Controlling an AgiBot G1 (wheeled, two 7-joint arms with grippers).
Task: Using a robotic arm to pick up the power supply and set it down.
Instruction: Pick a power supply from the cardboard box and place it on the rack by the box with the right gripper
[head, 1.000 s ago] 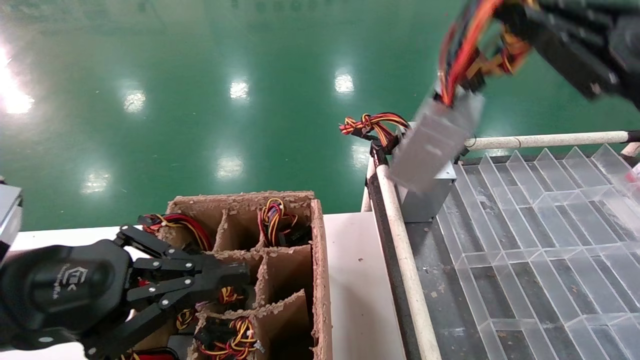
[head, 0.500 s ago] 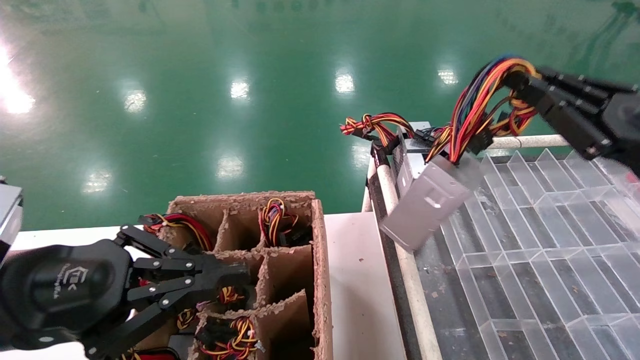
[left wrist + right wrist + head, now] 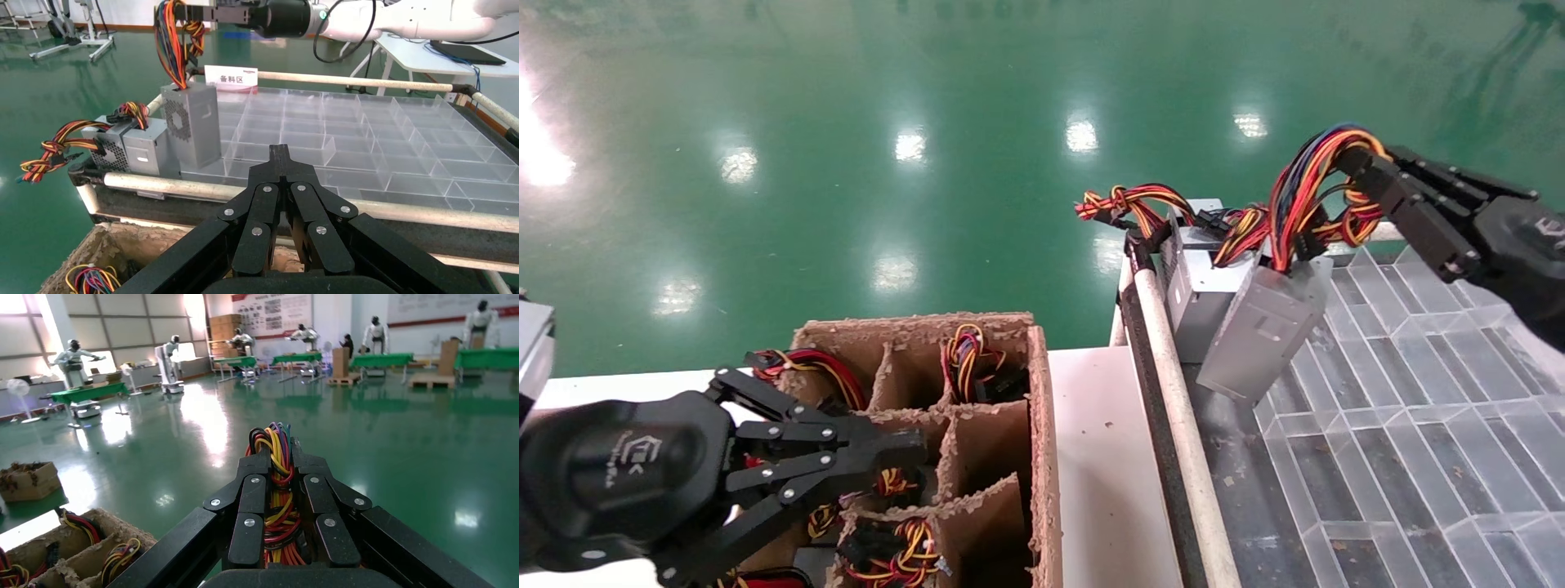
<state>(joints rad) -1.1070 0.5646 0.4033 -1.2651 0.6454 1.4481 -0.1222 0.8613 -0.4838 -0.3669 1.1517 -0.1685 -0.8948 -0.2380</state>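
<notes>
The power supply (image 3: pixel 1261 331) is a grey metal box that hangs tilted from its looped bundle of red, orange, yellow and blue wires (image 3: pixel 1302 192). My right gripper (image 3: pixel 1362 166) is shut on that bundle, at the upper right of the head view. The wires fill the gap between its fingers in the right wrist view (image 3: pixel 278 454). The box (image 3: pixel 193 125) is low at the far left corner of the clear tray, right beside a second grey box. Whether it touches the tray I cannot tell. My left gripper (image 3: pixel 913 455) is shut and empty over the cardboard box.
The second grey box (image 3: pixel 1199 304) with red, yellow and black wires (image 3: pixel 1128 204) stands in the tray's corner. The clear divided tray (image 3: pixel 1418 392) lies inside a padded white rail (image 3: pixel 1177 408). The cardboard divider box (image 3: pixel 1044 433) holds more wired units.
The right gripper has come down and moved right with the power supply. The box dropped from above the rail to beside the second grey box. The left arm stayed still.
</notes>
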